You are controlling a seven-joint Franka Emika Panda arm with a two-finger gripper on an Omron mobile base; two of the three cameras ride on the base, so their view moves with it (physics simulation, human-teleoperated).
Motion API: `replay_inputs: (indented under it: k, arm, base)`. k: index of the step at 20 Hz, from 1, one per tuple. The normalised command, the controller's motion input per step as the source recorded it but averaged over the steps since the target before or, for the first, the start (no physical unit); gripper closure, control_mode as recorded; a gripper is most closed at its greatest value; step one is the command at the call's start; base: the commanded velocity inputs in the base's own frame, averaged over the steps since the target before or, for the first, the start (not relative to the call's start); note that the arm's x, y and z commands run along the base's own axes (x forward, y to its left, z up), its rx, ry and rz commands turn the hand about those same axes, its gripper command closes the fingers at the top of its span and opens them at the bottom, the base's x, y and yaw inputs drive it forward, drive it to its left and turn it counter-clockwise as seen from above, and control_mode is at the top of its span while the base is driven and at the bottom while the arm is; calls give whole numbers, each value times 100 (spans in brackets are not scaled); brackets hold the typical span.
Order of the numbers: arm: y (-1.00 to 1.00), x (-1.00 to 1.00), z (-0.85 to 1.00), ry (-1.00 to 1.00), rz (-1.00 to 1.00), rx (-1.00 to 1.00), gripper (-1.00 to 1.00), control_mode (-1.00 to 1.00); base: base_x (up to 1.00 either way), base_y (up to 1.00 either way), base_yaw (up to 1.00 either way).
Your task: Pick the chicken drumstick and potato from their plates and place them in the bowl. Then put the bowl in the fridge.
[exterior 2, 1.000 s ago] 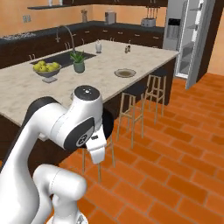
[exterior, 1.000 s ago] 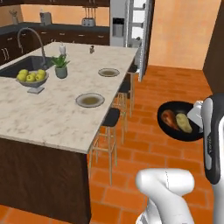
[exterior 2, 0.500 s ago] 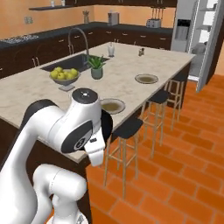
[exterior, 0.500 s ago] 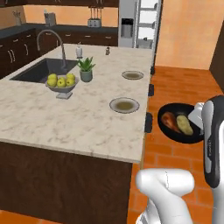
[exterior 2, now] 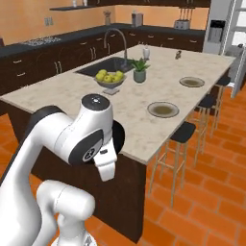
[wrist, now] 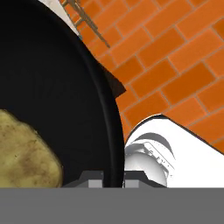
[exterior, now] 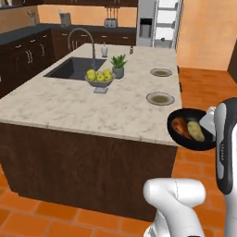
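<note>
The glossy black bowl hangs in the air off the right end of the island, and my gripper is shut on its right rim. Inside it the reddish-brown chicken drumstick lies next to the yellowish potato. In the hand view the bowl's rim runs down between my fingertips, with the potato at the lower left. Two grey plates sit bare on the marble counter. The fridge stands at the far end of the kitchen, with white shelves showing beside its dispenser panel.
A footed bowl of lemons, a potted plant and a sink with tall faucet are on the island. Bar stools line its right side over orange brick floor. Dark cabinets run along the back wall.
The whole picture has shifted: the base has moved, so the island now sits farther away and more head-on. The bowl with both foods stays in my grip at the same place.
</note>
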Motion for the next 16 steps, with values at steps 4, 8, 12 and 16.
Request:
replay_inputs:
  k: [4, 8, 12, 16]
  arm:
    - [0, 0, 0, 0, 0, 0, 100, 100]
    - [0, 0, 0, 0, 0, 0, 100, 100]
    - [0, 0, 0, 0, 0, 0, 100, 100]
    - [0, 0, 0, 0, 0, 0, 100, 100]
  base:
    - [-17, 100, -6]
    - [41, 100, -7]
    - [75, 100, -5]
    - [98, 100, -9]
